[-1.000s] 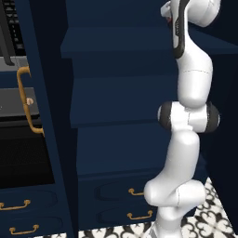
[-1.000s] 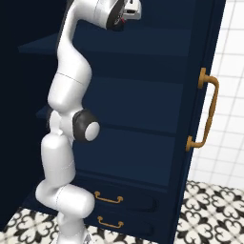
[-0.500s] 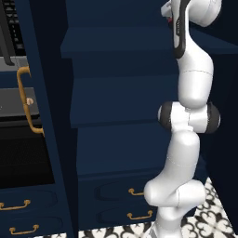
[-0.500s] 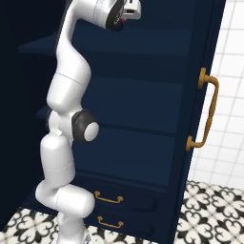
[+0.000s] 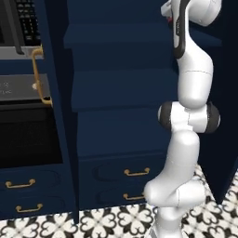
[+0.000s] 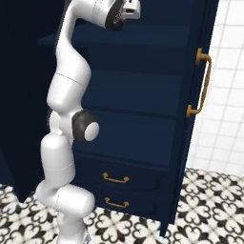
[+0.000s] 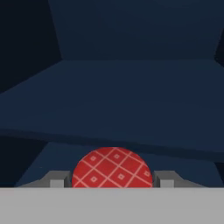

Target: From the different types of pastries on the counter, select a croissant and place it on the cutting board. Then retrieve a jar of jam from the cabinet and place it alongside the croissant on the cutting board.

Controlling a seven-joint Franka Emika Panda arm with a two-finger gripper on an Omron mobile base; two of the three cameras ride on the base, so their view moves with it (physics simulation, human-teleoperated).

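The jar of jam [image 7: 112,168] sits between the two fingers [image 7: 56,180] of the tool [image 7: 112,180], its red checked lid rounding up at the bottom of the hand view, with the dark blue shelves of the cabinet [image 5: 121,88] stretching ahead of it. The fingers stand partly closed, one on each side of the jar and tight against it, so the tool appears to have hold of it. In both base views the white arm reaches high, its hand up at the cabinet's top shelf level, beside the open door with its curved brass handle [image 6: 202,83]. Below are two drawers with brass pulls and a patterned tile floor [image 6: 209,200].

Judged from this, the step in hand is bringing the jar out of the cabinet. Done well, that means drawing straight back along the shelf line, keeping the jar level and the grip steady, clearing the shelf edge and the door before turning toward the cutting board.
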